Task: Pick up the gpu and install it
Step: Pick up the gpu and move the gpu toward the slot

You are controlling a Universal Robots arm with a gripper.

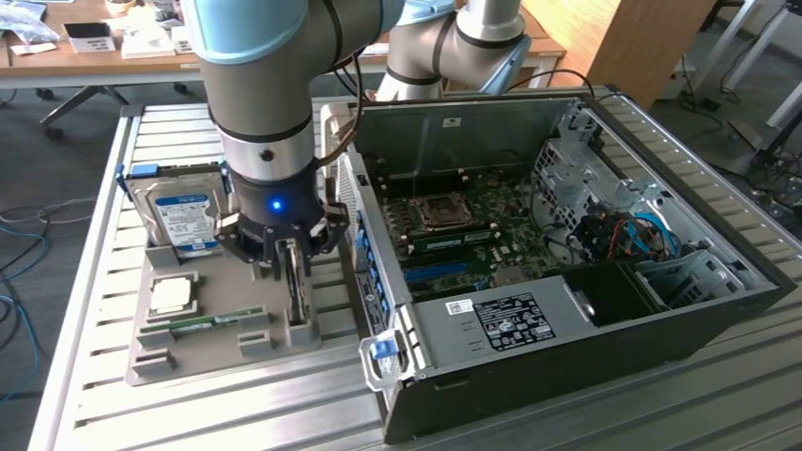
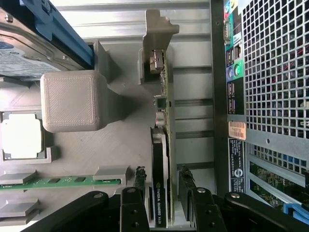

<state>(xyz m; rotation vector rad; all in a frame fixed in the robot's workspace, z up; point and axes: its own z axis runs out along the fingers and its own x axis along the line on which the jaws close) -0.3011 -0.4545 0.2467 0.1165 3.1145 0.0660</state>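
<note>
Two black fingers (image 2: 139, 186) of the gripper (image 1: 291, 268) stand spread wide, one at each flat side of the gpu (image 2: 159, 145), not closed on it. Above them the arm (image 1: 261, 103), a smooth silver tube with a lit blue dot, points straight down over the grey tray (image 1: 213, 352). The gpu stands on its long edge in a slot of this tray: a thin green board with a dark face. The tray's plastic is matte and finely ribbed. Also on the tray are a hard drive (image 1: 186, 218) standing upright, a square metal-lidded processor (image 1: 172, 294) and a green memory stick (image 1: 201, 323) standing on its long edge. Beside the tray sits an open black computer case (image 1: 701, 310).
</note>
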